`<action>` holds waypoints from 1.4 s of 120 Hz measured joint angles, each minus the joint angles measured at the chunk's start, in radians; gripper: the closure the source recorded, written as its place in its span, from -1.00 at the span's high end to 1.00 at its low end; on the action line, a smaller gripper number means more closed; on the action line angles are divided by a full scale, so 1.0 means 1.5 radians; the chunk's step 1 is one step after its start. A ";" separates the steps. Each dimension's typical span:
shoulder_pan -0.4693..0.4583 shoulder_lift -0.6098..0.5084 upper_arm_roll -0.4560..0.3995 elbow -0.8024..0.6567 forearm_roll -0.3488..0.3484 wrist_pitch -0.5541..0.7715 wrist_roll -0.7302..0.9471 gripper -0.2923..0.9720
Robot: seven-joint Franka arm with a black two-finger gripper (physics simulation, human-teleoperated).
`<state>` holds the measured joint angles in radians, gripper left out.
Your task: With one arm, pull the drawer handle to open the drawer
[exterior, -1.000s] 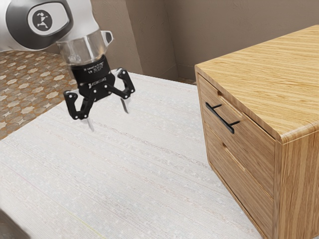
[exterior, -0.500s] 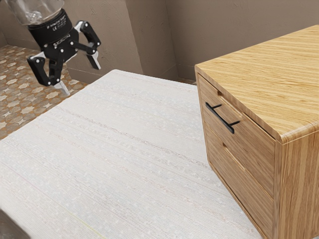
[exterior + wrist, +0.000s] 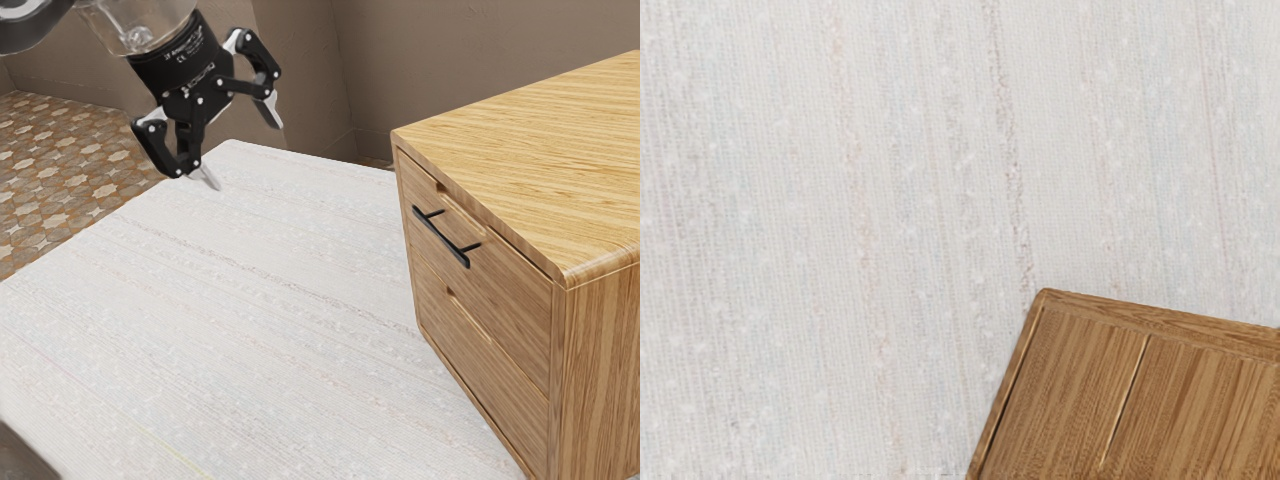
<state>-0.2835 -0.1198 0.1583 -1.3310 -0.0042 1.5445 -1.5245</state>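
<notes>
While the black two-finger gripper (image 3: pixel 243 152) hangs in the air over the far part of the white, faintly grained table (image 3: pixel 250 330), its jaws stand wide apart and nothing is between them. It is tilted, with the opening turned down and toward the exterior view's right.

The light brown wooden cabinet (image 3: pixel 520 150) stands at the exterior view's right, well apart from the gripper. Its front has two drawers, one above the other. The upper drawer (image 3: pixel 500 300) carries the thin black bar handle (image 3: pixel 440 236) – a straight bar on two short posts, running along the drawer front near its top edge. This drawer front sits flush with the cabinet face, so the drawer is shut, and the handle is untouched. The lower drawer (image 3: pixel 480 370) is flush too.

From the wrist camera I see the same white table (image 3: pixel 840 200) and one corner of the wooden cabinet (image 3: pixel 1120 400), with a thin seam along its grain.

Behind the table there is a patterned tile floor (image 3: pixel 50 180) and a plain brownish wall (image 3: pixel 450 50).
</notes>
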 joint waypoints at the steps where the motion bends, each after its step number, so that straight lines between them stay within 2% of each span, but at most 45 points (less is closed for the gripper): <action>1: 0.000 -0.001 -0.002 0.000 0.000 0.001 0.000 0.54; 46: -0.001 -0.019 -0.041 -0.016 0.003 0.004 -0.015 0.53; 84: -0.001 -0.038 -0.050 -0.118 -0.015 0.112 0.013 0.48; 132: -0.004 -0.054 -0.058 -0.187 -0.037 0.195 0.055 0.42; 168: -0.013 -0.070 -0.059 -0.232 -0.054 0.257 0.091 0.26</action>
<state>-0.3026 -0.2249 0.0703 -1.6791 -0.0847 1.9299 -1.3887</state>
